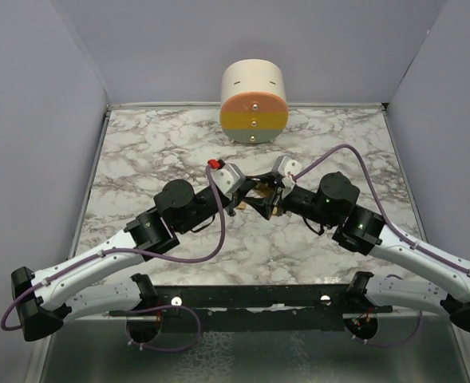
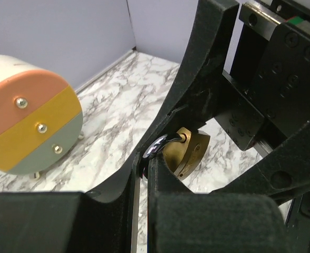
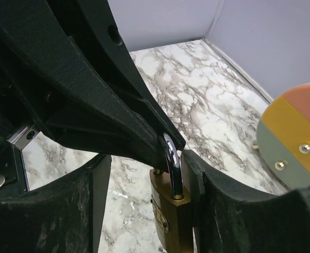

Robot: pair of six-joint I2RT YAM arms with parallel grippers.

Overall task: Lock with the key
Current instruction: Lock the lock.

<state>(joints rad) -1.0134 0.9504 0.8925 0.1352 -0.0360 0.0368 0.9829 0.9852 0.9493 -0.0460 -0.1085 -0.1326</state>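
Note:
A brass padlock [image 3: 177, 221] hangs by its steel shackle [image 3: 171, 161] over the middle of the marble table. My left gripper [image 2: 144, 164] is shut on the shackle [image 2: 162, 143], and the brass body [image 2: 190, 152] shows just beyond its fingertips. My right gripper [image 3: 144, 179] is open around the padlock body. Its right finger [image 3: 223, 200] lies against the lock's side, while its left finger [image 3: 83, 211] stands well apart. In the top view the two grippers meet nose to nose, left gripper [image 1: 249, 194] and right gripper [image 1: 266, 197]. The key is out of view.
A cream drum [image 1: 254, 102] with a pink, yellow and grey-green face stands at the back of the table [image 1: 155, 152]; it also shows in both wrist views, drum [image 2: 31, 129] and drum [image 3: 297, 142]. Lilac walls close in the back and sides.

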